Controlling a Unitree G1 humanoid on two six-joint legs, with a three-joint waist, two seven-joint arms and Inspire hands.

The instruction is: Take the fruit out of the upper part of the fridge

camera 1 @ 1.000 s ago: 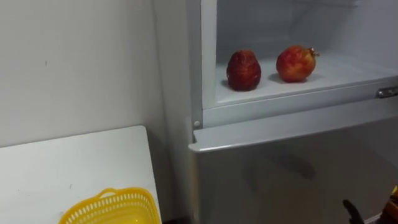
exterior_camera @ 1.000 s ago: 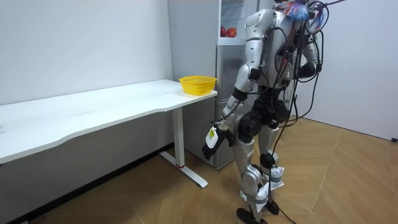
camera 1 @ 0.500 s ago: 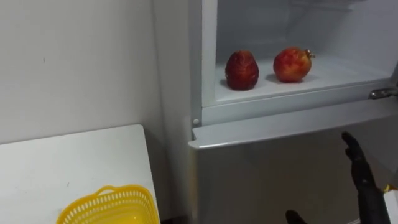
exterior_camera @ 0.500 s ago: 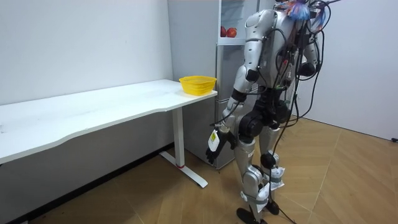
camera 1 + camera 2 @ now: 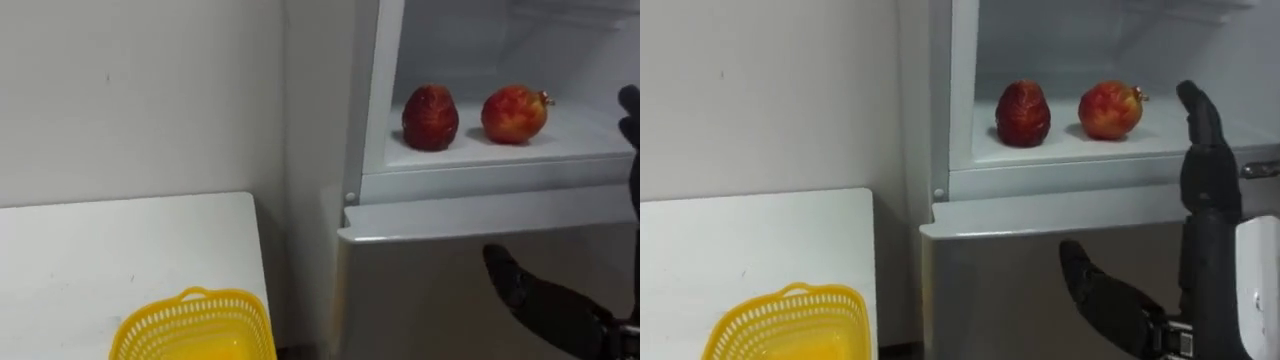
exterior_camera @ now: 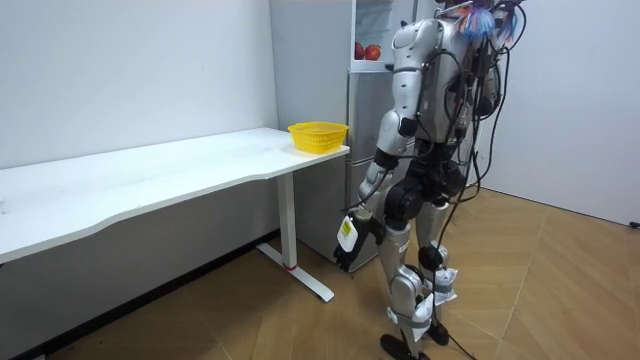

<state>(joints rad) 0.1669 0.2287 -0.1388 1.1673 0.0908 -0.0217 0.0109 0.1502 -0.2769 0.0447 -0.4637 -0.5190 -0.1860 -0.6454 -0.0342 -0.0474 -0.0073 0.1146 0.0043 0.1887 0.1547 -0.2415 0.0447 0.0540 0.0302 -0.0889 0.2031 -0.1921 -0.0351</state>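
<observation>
The robot stands close to the fridge [image 6: 362, 140], whose upper compartment is open, next to the end of the white table [image 5: 750, 240]. A yellow basket [image 5: 785, 325] sits at that end, probably there to take what comes out. The things to retrieve are on the upper shelf [image 5: 1080, 150]: a dark red fruit [image 5: 1024, 113] and, just beside it, a red-and-yellow fruit [image 5: 1110, 109] with a small nub on one side. It is a pomegranate. Neither hand touches either fruit. The right hand [image 5: 1207, 170] is upright in front of the compartment's right side, fingers straight and together and the thumb spread wide below. That looks like the approach to a reach, with the red-and-yellow fruit nearer. The frame edge cuts off its wrist, and the shelf's far right is hidden behind it. The left hand [image 6: 345, 243] hangs by the thigh, too small to make out.
</observation>
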